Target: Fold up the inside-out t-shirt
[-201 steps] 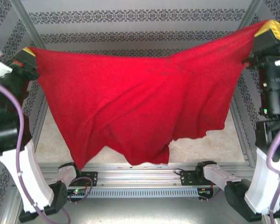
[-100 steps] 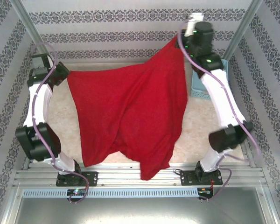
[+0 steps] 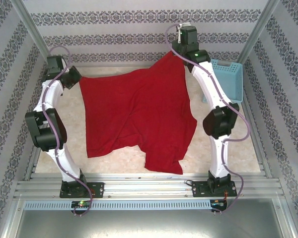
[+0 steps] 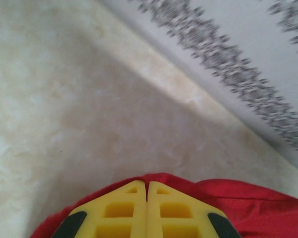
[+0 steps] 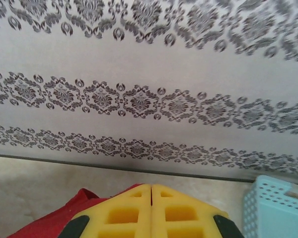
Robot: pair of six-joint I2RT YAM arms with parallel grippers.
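Left gripper [image 3: 75,81]: you have its yellow ribbed fingers pressed flat together on the left upper corner of the t-shirt [image 3: 139,114]. In the left wrist view, red cloth bulges out under the closed tips.

Right gripper [image 3: 175,50]: also clamped tight, on the opposite upper corner, close to the back wall [image 5: 139,64]. The right wrist view shows red cloth under its fingers too.

Materials:
- The t-shirt is plain red, soft and matte, with no print. It is spread as an uneven sheet over the middle of the tabletop [image 3: 114,161], with shallow creases running down it.
- Its right corner is pulled into a raised peak towards the gripper. Its lower hem is ragged, with one flap reaching towards the front rail.
- The tabletop is pale, marbled and smooth.
- The wall is white with grey ornamental bands.
- The basket [image 3: 228,74] is light blue perforated plastic, rectangular, at the back right. It sits just beside the right arm and apart from the cloth.

Change:
- One second ago you had the shirt stretched high and wide, close to the overhead camera, with both grippers at the frame edges.
- Half a second ago it was lower but hung over the front rail.
- Now both arms reach further back, the cloth is lower and flatter, and its hem is clear of the rail.

Count: two arms, two grippers, one t-shirt, one basket.
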